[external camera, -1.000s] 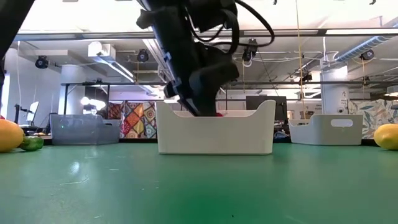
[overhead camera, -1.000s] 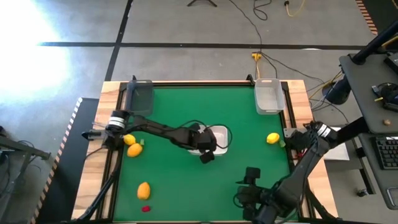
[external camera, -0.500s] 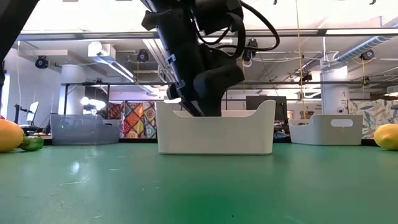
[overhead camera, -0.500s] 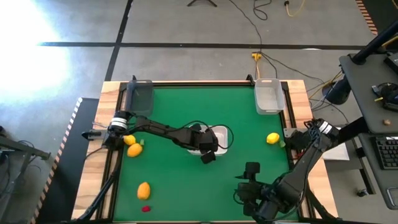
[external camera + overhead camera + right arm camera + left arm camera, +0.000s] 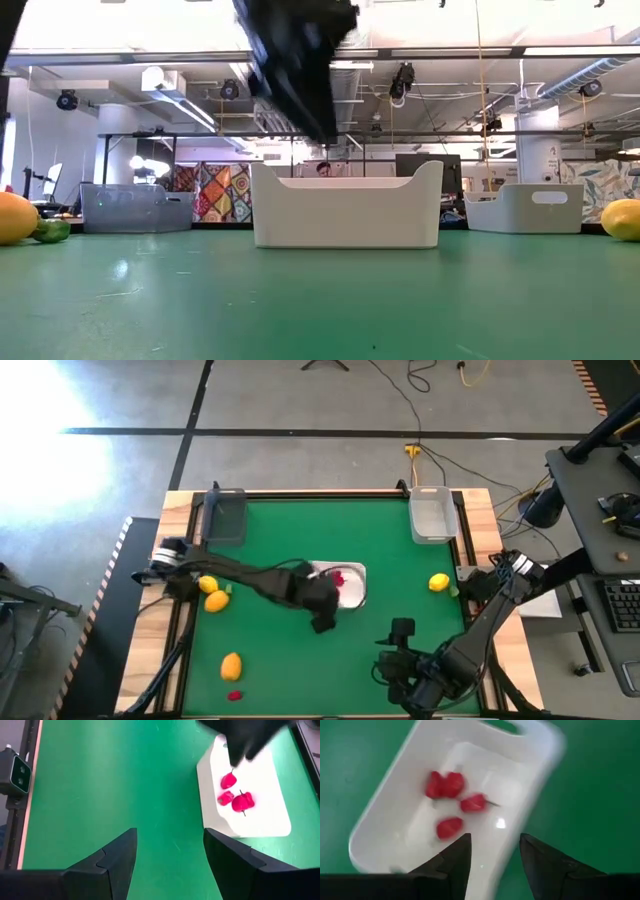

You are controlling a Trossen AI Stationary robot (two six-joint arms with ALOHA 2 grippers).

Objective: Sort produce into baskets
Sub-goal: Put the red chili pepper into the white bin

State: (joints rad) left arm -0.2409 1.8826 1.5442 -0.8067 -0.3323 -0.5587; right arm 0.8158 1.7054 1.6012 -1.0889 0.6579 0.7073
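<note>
The white tray (image 5: 358, 596) sits mid-table with several red berries (image 5: 449, 826) lying in it; they also show in the right wrist view (image 5: 228, 780). My left gripper (image 5: 322, 623) hangs open and empty above the tray's near left corner, its fingers (image 5: 459, 851) over the tray's rim. My right gripper (image 5: 402, 628) is open and empty near the table's near right part, pointing toward the tray (image 5: 260, 780). On the green mat lie a lemon (image 5: 438, 582) at the right, two yellow-orange fruits (image 5: 212, 593) with a green piece (image 5: 228, 590) at the left, an orange fruit (image 5: 231, 665) and a red berry (image 5: 235, 696) at the near left.
The dark grey bin (image 5: 222, 517) stands at the far left corner and the clear pale bin (image 5: 432, 515) at the far right corner. A small green piece (image 5: 452, 591) lies beside the right lemon. In the low view the tray (image 5: 345, 205) stands ahead, with the left arm (image 5: 295, 65) above it.
My left gripper has risen out of the white tray and drawn back a little toward the table's left and near edges. The red berries now lie uncovered in the tray.
</note>
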